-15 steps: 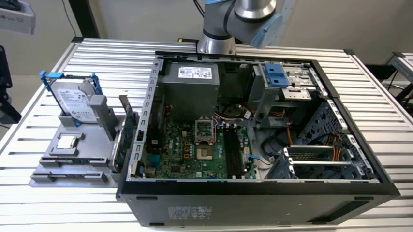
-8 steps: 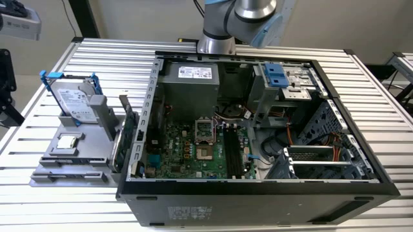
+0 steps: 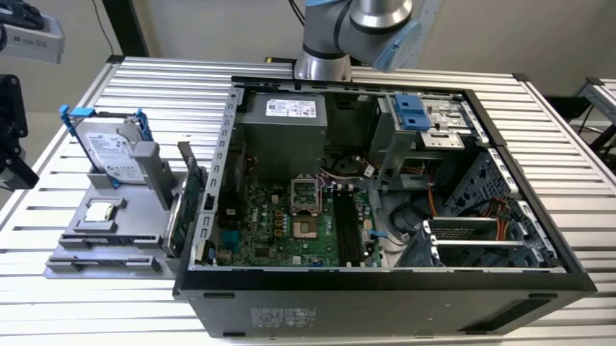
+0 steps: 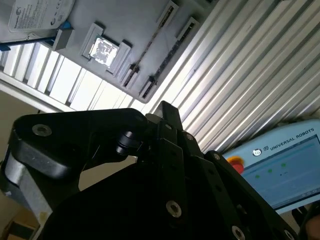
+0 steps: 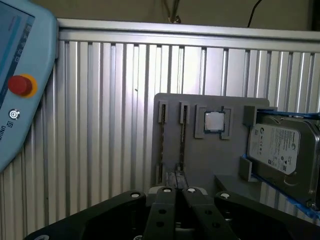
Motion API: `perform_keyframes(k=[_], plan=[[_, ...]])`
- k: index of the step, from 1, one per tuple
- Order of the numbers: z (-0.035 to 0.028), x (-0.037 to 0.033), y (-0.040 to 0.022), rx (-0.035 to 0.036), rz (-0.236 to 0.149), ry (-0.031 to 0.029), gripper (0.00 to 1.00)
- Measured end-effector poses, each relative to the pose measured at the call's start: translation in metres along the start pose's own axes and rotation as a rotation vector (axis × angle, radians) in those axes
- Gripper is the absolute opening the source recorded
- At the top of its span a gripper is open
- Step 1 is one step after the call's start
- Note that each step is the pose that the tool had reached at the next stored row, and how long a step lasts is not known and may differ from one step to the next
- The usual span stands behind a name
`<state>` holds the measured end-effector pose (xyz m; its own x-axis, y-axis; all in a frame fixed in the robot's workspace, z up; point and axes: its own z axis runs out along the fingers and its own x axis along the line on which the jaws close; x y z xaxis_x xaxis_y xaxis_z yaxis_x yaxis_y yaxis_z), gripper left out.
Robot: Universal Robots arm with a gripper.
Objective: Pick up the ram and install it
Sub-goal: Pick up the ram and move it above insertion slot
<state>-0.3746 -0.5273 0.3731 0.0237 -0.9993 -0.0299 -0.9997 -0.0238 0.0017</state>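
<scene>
**Ram parked in its holder, claw well short of it**

The ram (image 5: 162, 142) stands on edge in a narrow slot of the grey holder (image 5: 200, 165). A second like stick (image 5: 182, 140) stands in the slot just beside it. Beyond that stick a square processor chip (image 5: 215, 121) lies in its own recess, and the hard drive (image 5: 280, 150) in its blue frame is at the holder's far end.

In the exterior view the holder sits on the slatted table (image 3: 58, 303) at that view's left, just beside the open computer case (image 3: 385, 282). The motherboard inside the case carries the long black slots (image 3: 348, 223). A teach pendant (image 5: 20, 85) lies on the table, well apart from the holder.

The gripper (image 5: 176, 190) is well apart from the ram — in the first wrist view the holder lies beyond it, across a stretch of bare table. Its two halves look drawn together, with nothing between them.

The step in hand looks like the reach toward the holder, so the task is barely begun. To do it well, the claw should come down square over the stick with its opening across the thin board. It should be opened only far enough to clear the board, since the neighbouring stick is so close. A grip near the middle of the upper edge should keep the board level. A straight pull along the slot — no twist — should keep it from binding or dragging the holder.
</scene>
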Motion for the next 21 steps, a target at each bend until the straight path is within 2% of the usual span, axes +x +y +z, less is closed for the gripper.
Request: perform_keyframes(k=[5,6,18,21], plan=[[0.0000,0.0000,0.0000,0.0001,0.001,-0.0001,0.00],[0.0000,0.0000,0.0000,0.0000,0.002,-0.0001,1.00],[0.0000,0.0000,0.0000,0.0002,0.005,0.0000,1.00],[0.0023,0.0000,0.0000,-0.0004,0.005,-0.0001,1.00]])
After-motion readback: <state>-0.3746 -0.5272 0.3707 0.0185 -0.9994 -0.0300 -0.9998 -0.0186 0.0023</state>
